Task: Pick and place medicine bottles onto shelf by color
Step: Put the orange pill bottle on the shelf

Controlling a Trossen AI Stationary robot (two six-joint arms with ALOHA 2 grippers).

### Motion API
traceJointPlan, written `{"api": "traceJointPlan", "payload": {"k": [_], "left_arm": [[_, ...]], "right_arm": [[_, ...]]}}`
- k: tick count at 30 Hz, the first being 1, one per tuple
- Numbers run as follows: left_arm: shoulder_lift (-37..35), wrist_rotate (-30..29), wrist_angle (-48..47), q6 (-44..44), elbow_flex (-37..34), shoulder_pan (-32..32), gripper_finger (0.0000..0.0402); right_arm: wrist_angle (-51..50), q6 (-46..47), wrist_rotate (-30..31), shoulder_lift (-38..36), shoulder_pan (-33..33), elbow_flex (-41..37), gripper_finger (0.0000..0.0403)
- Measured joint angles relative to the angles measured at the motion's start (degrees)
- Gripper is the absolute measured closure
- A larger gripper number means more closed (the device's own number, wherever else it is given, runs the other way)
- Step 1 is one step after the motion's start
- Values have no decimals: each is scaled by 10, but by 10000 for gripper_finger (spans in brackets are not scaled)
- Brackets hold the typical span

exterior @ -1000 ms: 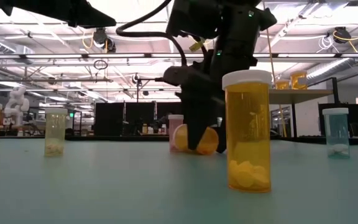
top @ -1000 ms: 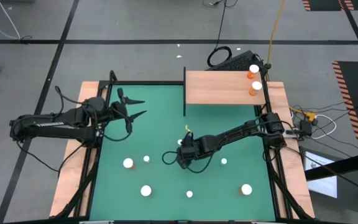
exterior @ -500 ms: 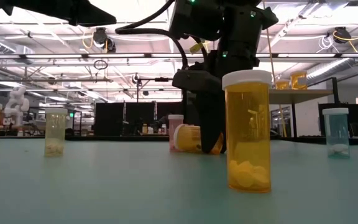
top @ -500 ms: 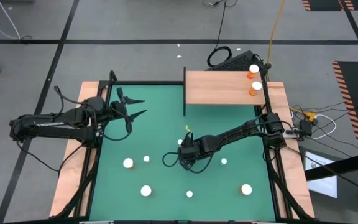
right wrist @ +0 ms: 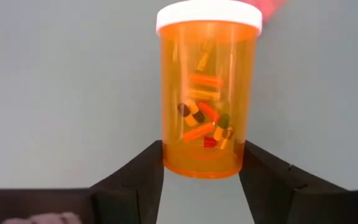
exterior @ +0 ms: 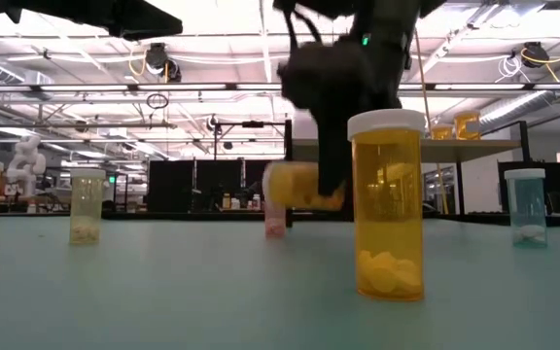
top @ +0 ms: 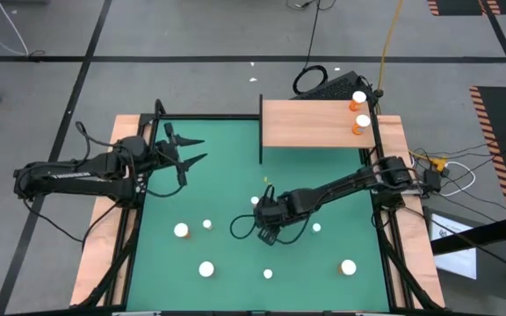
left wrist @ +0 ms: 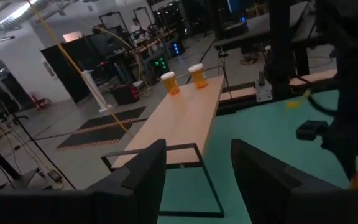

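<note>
Translucent orange cylindrical bottle with smooth white cap sits clamped in right claw; left claw gapes idle.

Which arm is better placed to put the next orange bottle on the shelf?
The right: its hand already grips an orange bottle, lifted off the mat. The left hand hangs open and empty, though near the shelf.

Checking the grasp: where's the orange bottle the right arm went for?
The orange bottle sits clamped between the right gripper fingers, lifted off the green mat near its middle in the high view, lying sideways in the low view beside a pink bottle.
</note>
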Motion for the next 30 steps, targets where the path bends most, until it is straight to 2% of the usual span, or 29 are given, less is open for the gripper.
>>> {"api": "traceJointPlan", "payload": {"k": [5,13,17,20,23,27,30], "left_arm": [[0,-8,0,-18,0,0,220],[0,-5,-16,-56,0,-19,220],[0,13,-18,-56,0,-43,220],[0,36,-18,-55,0,-63,220],[0,48,-17,-60,0,-84,220],[3,50,-13,-75,0,-109,218],[9,50,-9,-83,0,-131,201]], "right_arm": [[3,-27,29,-38,14,0,218],[12,-65,67,-87,42,0,227],[36,-103,115,-117,61,0,220],[61,-135,178,-138,80,0,219],[120,-182,224,-159,96,-20,221],[227,-255,241,-188,101,-63,221],[314,-319,243,-210,99,-99,221]]}}
